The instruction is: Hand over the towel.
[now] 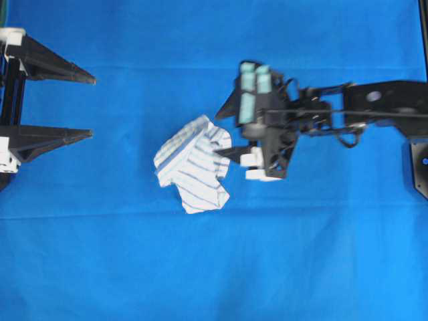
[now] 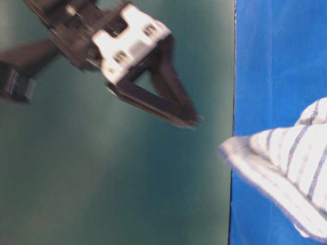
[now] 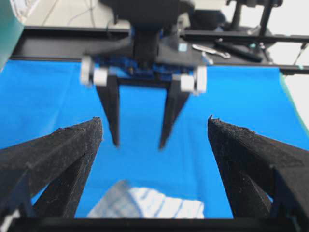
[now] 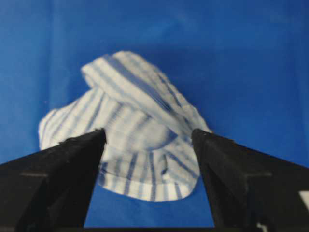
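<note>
The towel, white with thin blue-grey stripes, lies bunched on the blue tablecloth near the middle. My right gripper is open just to its right, and one fingertip overlaps the towel's right edge. In the right wrist view the open gripper straddles the near part of the towel, not closed on it. My left gripper is open and empty at the far left, well apart from the towel. In the left wrist view my left gripper frames the towel and the right gripper beyond it.
The table-level view shows the towel at the edge of the blue cloth, with a green surface beside it. A black frame with tools runs behind the table. The right arm's base sits at the right edge.
</note>
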